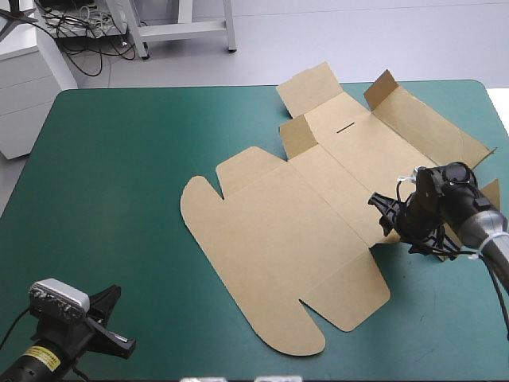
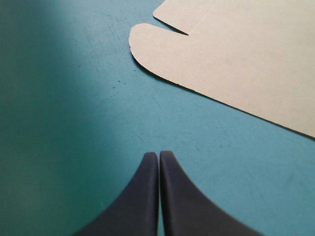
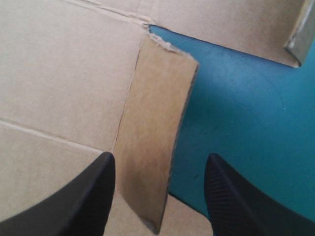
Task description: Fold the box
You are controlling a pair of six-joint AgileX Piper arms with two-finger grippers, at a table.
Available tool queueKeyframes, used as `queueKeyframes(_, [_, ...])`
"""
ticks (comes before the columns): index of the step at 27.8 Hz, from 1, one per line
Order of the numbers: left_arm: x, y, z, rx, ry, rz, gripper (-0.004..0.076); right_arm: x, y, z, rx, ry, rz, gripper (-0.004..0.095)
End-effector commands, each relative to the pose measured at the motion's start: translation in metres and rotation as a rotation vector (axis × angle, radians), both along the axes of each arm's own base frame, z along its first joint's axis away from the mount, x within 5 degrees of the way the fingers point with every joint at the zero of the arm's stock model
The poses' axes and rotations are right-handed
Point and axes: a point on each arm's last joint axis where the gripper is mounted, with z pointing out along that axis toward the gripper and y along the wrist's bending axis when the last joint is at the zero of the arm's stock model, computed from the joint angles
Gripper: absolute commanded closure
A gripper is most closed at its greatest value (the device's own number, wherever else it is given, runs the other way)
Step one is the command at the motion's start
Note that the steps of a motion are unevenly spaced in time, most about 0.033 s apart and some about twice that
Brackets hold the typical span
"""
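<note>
The box (image 1: 294, 231), a cut sheet of brown board, is laid open on the table's teal-green cover (image 1: 119, 159). It is spread from the middle of the table to the far right corner, and most of it is seen lying flat. At the far right corner, 2 short flaps are seen raised from the sheet, 1 (image 1: 301, 137) on the side toward the left edge and 1 (image 1: 382, 86) close to the far edge. Toward the near edge, the sheet is ended by 2 rounded tabs, 1 (image 1: 199, 195) pointed at the left edge and 1 (image 1: 294, 338) close to the near edge.

The right gripper (image 1: 390, 219) is held low over the box's right-hand side, near the right edge of the table. In the right wrist view its 2 black fingers (image 3: 83, 196) are seen set wide apart. Between them a narrow side flap (image 3: 152, 128) of brown board is stood up from the sheet (image 3: 59, 73), nearer to 1 finger than to the other. Whether it is touched by that finger cannot be told. Bare teal-green cover is shown beside the flap.

The left gripper (image 1: 115, 318) is kept at the near left corner of the table, well apart from the box. In the left wrist view its fingers (image 2: 147, 196) are pressed together into 1 pointed arch, with nothing held between them. Only the cover is seen under the left gripper (image 2: 158, 155), and the rounded tab of the box (image 2: 246, 59) lies ahead of it, clear of the fingertips.
</note>
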Motion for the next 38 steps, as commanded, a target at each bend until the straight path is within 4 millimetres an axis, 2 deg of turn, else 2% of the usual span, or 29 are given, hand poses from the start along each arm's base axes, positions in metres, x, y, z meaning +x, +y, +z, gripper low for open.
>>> queueKeyframes(1, [0.003, -0.001, 0.014, -0.045, -0.069, 0.009, 0.0734, 0.012, -0.003, 0.008, 0.004, -0.083, -0.004, 0.0422])
queueKeyframes(4, [0.003, -0.001, 0.014, -0.045, -0.069, 0.009, 0.0734, 0.020, -0.003, 0.008, 0.044, -0.155, -0.027, 0.0457])
queueKeyframes(10, [0.003, -0.001, 0.014, -0.045, -0.069, 0.009, 0.0734, 0.019, -0.016, 0.000, 0.058, -0.066, -0.089, 0.0486])
queueKeyframes(15, [0.003, -0.001, 0.014, -0.045, -0.069, 0.009, 0.0734, 0.021, -0.016, -0.003, 0.055, -0.058, -0.089, 0.0565])
queueKeyframes(19, [0.003, -0.001, 0.014, -0.045, -0.069, 0.009, 0.0734, 0.022, -0.016, -0.002, 0.058, -0.073, -0.092, 0.0705])
queueKeyframes(24, [0.003, -0.001, 0.014, -0.045, -0.069, 0.009, 0.0734, 0.022, -0.016, -0.002, 0.057, -0.075, -0.087, 0.0929])
queueKeyframes(32, [0.003, -0.001, 0.014, -0.045, -0.069, 0.009, 0.0734, 0.023, -0.017, -0.002, 0.018, -0.089, 0.019, 0.0927])
queueKeyframes(38, [0.003, -0.001, 0.014, -0.045, -0.069, 0.009, 0.0734, 0.029, -0.016, -0.004, -0.042, -0.111, 0.219, 0.0922])
